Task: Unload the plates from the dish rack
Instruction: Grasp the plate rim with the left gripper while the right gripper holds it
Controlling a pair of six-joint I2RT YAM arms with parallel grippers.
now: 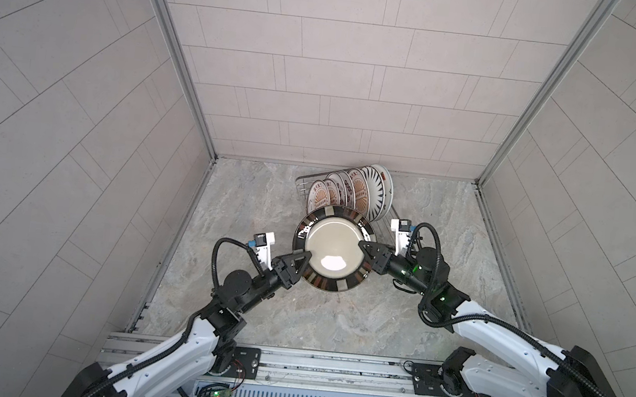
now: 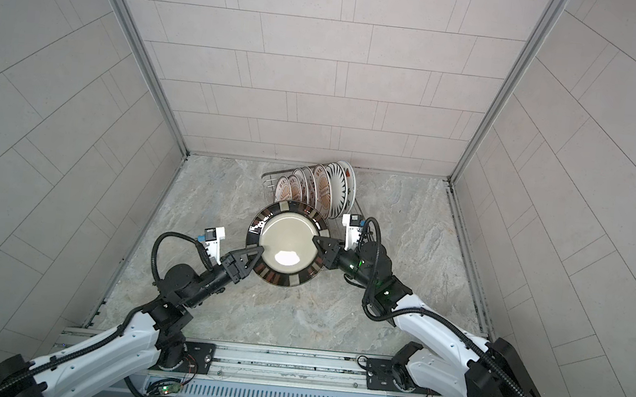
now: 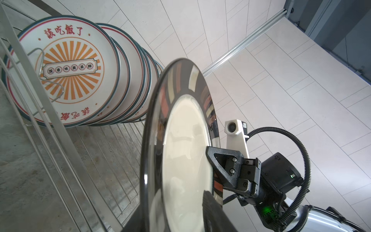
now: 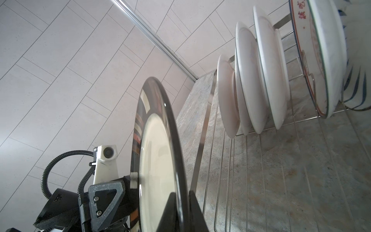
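Cream plate [image 1: 333, 245] with dark striped rim; racked plates [image 1: 349, 194] white with orange sunbursts

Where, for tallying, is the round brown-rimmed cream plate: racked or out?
Out: right gripper holds the brown-rimmed cream plate off the silver wire rack.

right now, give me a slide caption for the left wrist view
Fingers of the right gripper pinch the brown-rimmed plate by its rim, sunburst plates standing in the dish rack beyond.
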